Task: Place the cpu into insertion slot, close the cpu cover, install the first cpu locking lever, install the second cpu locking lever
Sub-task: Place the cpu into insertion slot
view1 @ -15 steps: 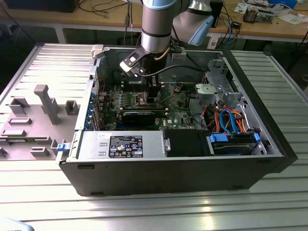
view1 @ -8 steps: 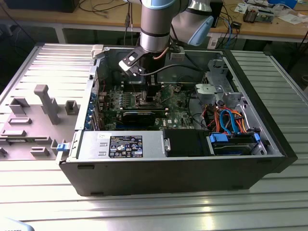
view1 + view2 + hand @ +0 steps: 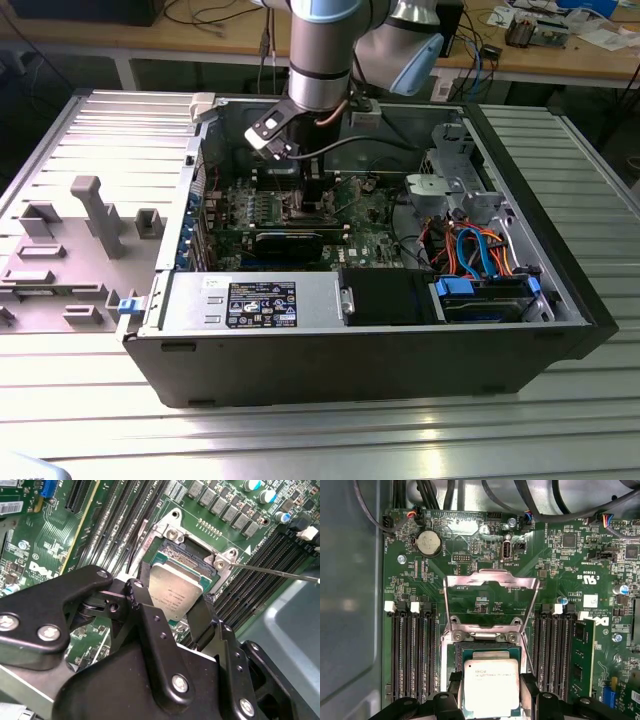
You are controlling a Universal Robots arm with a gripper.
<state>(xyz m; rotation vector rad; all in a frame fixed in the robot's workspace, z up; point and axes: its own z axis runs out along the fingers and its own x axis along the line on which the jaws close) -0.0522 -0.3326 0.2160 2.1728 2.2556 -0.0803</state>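
Claw over motherboard, open computer case

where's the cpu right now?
In the first wrist view the cpu is held by the gripper right over the insertion slot, with the raised cpu cover just beyond it and memory slots on both sides.

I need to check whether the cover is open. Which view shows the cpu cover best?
The first wrist view: the cpu cover stands raised, its whole frame and window facing the camera, beyond the cpu. In the second wrist view I cannot pick it out; in the exterior view the arm blocks that spot.
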